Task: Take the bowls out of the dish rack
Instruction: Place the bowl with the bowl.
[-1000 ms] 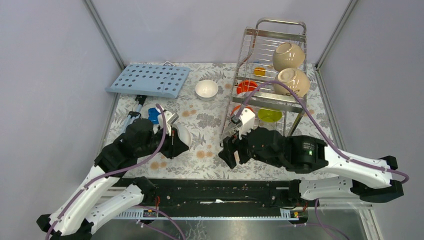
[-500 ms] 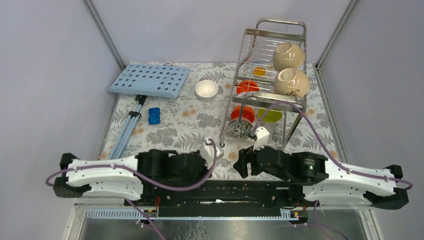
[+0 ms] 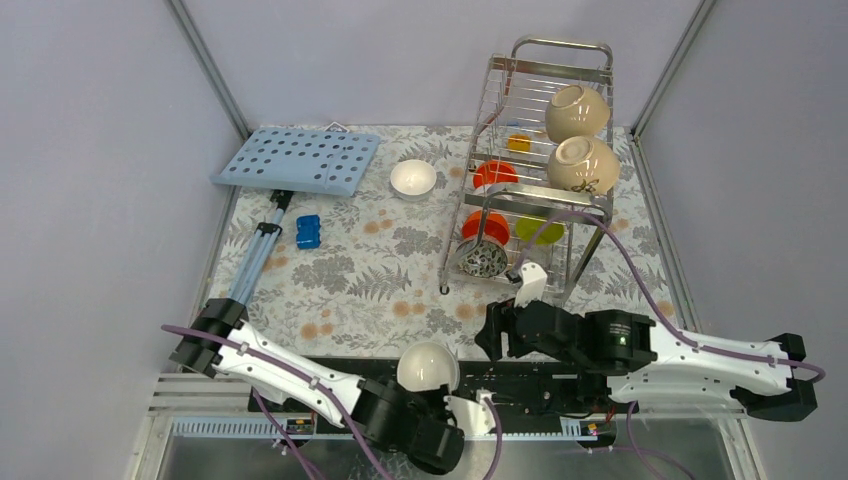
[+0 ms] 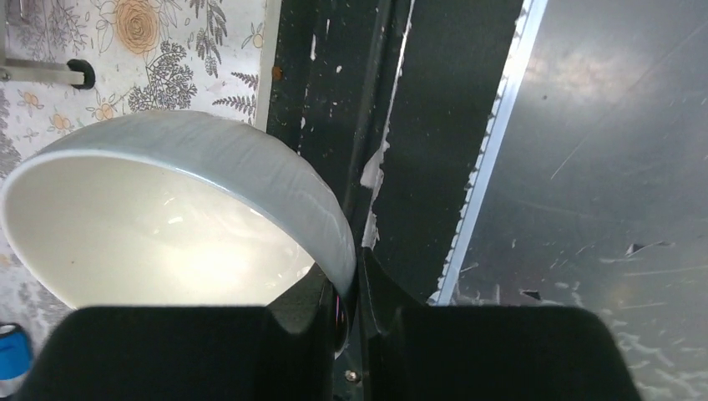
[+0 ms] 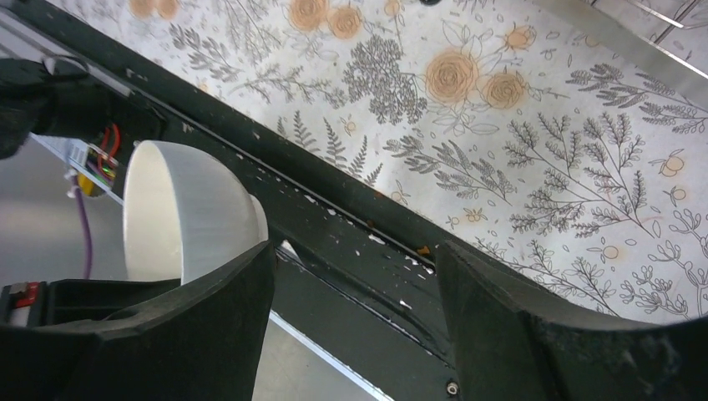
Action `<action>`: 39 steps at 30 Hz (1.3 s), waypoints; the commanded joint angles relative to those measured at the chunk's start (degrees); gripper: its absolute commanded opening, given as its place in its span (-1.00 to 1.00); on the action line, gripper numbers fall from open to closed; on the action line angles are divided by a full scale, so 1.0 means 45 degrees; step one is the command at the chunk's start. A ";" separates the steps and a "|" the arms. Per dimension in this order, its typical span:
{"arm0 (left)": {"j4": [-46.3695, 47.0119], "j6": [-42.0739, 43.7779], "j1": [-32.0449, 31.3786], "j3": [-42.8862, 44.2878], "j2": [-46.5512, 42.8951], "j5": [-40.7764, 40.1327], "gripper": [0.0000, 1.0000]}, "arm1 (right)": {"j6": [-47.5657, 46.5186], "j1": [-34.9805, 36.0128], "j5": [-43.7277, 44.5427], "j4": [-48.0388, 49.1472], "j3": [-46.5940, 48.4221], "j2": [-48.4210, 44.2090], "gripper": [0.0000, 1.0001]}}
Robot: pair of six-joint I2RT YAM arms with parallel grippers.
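The left pincer (image 4: 349, 294) is clamped on the rim of a white bowl (image 4: 159, 242), one finger inside the wall and one outside. The bowl hangs tilted, its glossy hollow facing the left wrist camera. From above, this bowl (image 3: 428, 367) sits over the black rail (image 4: 417, 125) at the near edge of the bench (image 3: 350, 290), off the flowered cloth. The right wrist camera sees the same bowl (image 5: 188, 209) from the side, with its rounded outside showing.

The right pincer (image 5: 355, 251) has its jaws spread wide with nothing between them. It hovers above the strip where the flowered cloth meets the rail. In the top view the right pincer (image 3: 497, 335) lies just in front of the dish rack (image 3: 560, 45), apart from it.

The rack stands at the far right of the bench. Two cream-beige bowls (image 3: 577, 110) lie tipped on their sides in its upper tier. Lower down are two orange-red bowls (image 3: 493, 174), a lime-green bowl (image 3: 540, 230) and a speckled bowl (image 3: 483, 260) nearest the front. A small yellow-orange clip (image 3: 518, 143) shows inside the wires.

A second white bowl (image 3: 412, 178) stands upright on the cloth just left of the rack. Further left lie a light-blue perforated board (image 3: 300, 160), a small blue block (image 3: 308, 231) and a pale folded stand (image 3: 255, 255).
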 commanded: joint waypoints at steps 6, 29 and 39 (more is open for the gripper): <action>0.1494 0.4784 -0.0897 -0.1172 -0.0213 0.0647 -1.00 | -0.0895 0.0076 -0.1290 -0.0277 0.0972 0.1295 0.53; 0.2140 1.3616 -0.1563 -0.2816 0.0724 -0.1254 -1.00 | -0.1447 0.0166 -0.2384 0.0301 0.1006 0.3415 0.48; 0.1962 1.3573 -0.1563 -0.2512 0.0552 0.0287 -1.00 | -0.1372 0.0862 -0.1659 0.0425 0.1870 0.4804 0.36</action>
